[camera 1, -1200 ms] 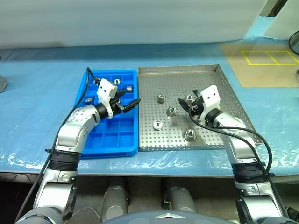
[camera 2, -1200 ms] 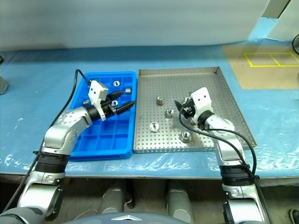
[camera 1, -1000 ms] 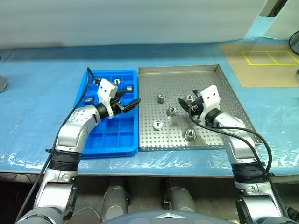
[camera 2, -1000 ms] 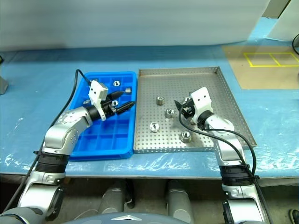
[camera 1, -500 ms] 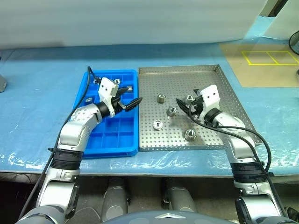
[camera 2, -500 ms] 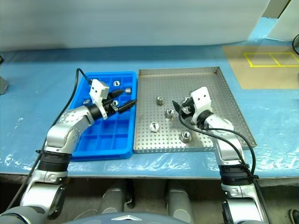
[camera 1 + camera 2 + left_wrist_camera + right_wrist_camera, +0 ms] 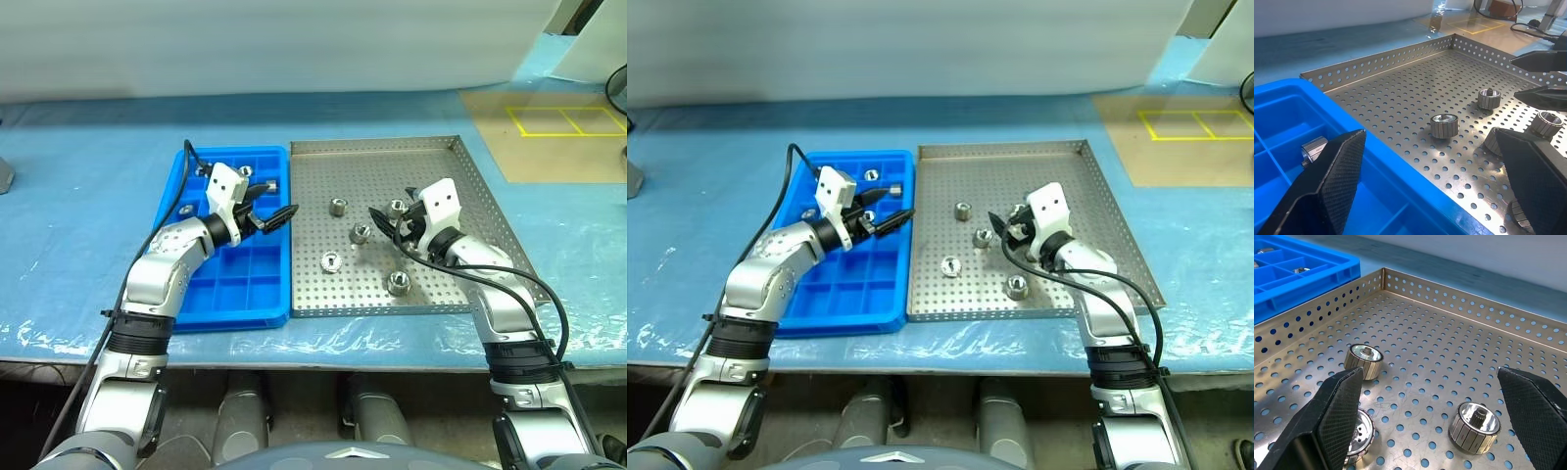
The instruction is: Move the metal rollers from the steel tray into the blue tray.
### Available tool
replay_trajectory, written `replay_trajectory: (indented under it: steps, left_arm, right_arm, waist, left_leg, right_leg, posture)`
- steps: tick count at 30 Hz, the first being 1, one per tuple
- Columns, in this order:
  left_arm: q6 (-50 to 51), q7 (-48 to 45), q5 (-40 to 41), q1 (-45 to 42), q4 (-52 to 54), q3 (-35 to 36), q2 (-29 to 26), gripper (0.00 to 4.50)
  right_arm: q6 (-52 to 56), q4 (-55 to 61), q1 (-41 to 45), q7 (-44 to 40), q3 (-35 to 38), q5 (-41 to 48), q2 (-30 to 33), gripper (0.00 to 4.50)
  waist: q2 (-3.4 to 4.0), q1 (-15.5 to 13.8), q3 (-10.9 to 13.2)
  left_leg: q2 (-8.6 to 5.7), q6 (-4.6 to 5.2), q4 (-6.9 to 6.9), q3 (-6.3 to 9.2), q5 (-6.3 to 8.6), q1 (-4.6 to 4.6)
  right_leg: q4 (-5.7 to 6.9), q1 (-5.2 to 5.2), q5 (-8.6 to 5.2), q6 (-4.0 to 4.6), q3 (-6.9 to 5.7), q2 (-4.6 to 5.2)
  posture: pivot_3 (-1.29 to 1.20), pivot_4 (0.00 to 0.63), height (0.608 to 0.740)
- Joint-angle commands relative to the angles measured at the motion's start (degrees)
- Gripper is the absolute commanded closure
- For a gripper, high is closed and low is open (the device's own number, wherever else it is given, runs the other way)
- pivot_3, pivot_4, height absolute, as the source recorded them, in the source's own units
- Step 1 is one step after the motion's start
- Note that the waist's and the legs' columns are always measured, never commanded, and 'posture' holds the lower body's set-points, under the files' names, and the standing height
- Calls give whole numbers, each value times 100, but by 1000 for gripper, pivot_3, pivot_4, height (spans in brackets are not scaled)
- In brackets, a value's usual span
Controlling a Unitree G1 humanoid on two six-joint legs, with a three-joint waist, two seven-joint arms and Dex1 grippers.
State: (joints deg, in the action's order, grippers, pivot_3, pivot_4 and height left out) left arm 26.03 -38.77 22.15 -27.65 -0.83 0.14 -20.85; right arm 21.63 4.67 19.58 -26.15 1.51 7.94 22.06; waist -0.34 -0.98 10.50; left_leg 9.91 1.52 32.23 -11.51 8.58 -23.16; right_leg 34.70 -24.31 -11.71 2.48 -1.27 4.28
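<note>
Overhead, the left eye view shows a desk (image 7: 78,166) covered in blue sheeting. The blue tray (image 7: 196,304) sits centre-left, touching the steel tray (image 7: 431,157) at centre-right. Six metal rollers (image 7: 331,261) lie scattered across the steel tray's perforated floor, and a few more already rest in the blue tray's upper compartments. The left gripper (image 7: 272,214) hovers over the blue tray's right edge, released and empty. The right gripper (image 7: 388,221) hangs over the middle of the steel tray, also spread and empty, with one roller just beside its tips.

Next, the right eye view repeats the same layout.

From the left wrist view, wide-apart fingers frame the steel tray, with one roller lying in a blue compartment at lower left.

From the right wrist view, two wide-apart fingers frame three rollers near the frame's bottom.

The rollers look rigid, dense for their size and smooth, so probably slippery; they could roll if tipped. Pinching across the ribbed side wall seems the surest hold.
</note>
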Motion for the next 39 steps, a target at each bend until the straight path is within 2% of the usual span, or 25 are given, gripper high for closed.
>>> replay_trajectory:
  steps: [1,5,9,15,21,24,29,33,39]
  left_arm:
    - [-35,-98,86,-143,211,47,-23,23]
    - [-127,-338,69,-534,19,-81,7,23]
    - [-422,-957,-133,-1239,-456,-527,100,23]
    - [-855,-2663,-324,-2004,-924,-1412,-5,23]
    - [-1456,-4057,-759,-2593,-1976,-2073,-8,23]
    - [-2155,-4495,-1263,-2734,-2594,-2444,-6,23]
    - [-3231,-4622,-1954,-3020,-3863,-2717,242,23]
    - [-3730,-4175,-2519,-3354,-4896,-2803,669,23]
    - [-4102,-3715,-3275,-3620,-5592,-2976,974,23]
  right_arm:
    - [-68,272,43,-66,9,49,50,0]
    - [172,551,55,-387,78,352,152,0]
    - [329,652,66,-563,233,464,433,0]
    - [925,1531,-301,-1269,154,985,1013,0]
    - [1335,2159,-866,-1287,489,1269,1383,0]
    - [1581,2663,-1336,-1247,535,1481,1389,0]
    - [1823,3161,-1861,-1119,366,1558,1399,0]
    - [1841,3243,-1879,-729,360,1497,1171,0]
    - [1760,3185,-1900,-465,283,1350,1133,0]
  waist:
    - [0,0,0]
    - [0,-3,0]
    - [0,-47,0]
    - [0,-24,0]
    - [1,25,-1]
    - [3,26,-2]
    - [3,51,-2]
    - [2,95,-2]
    - [1,180,-2]
  left_leg:
    - [0,0,0,0,0,0]
    - [0,0,1,0,0,0]
    - [-2,1,4,0,0,1]
    - [-1,6,-2,0,2,2]
    - [-1,6,4,-5,3,7]
    - [0,6,4,-5,3,10]
    - [-2,10,3,-5,5,4]
    - [-3,13,13,-4,7,1]
    - [-4,18,14,-3,10,-3]
  right_leg:
    - [0,0,0,0,0,0]
    - [0,0,0,0,0,0]
    - [1,4,0,0,0,2]
    - [-4,6,0,1,0,2]
    - [-2,6,-2,2,1,2]
    - [-3,10,-4,-1,1,2]
    - [-12,10,-7,-7,1,2]
    - [-13,12,-18,-29,1,3]
    - [-16,13,-12,-19,-1,4]
  posture:
    - [-154,150,740]
    - [-163,150,740]
    - [-187,150,740]
    - [-242,150,740]
    - [-324,150,740]
    - [-374,150,740]
    - [-422,150,740]
    - [-448,150,740]
    - [-464,150,740]
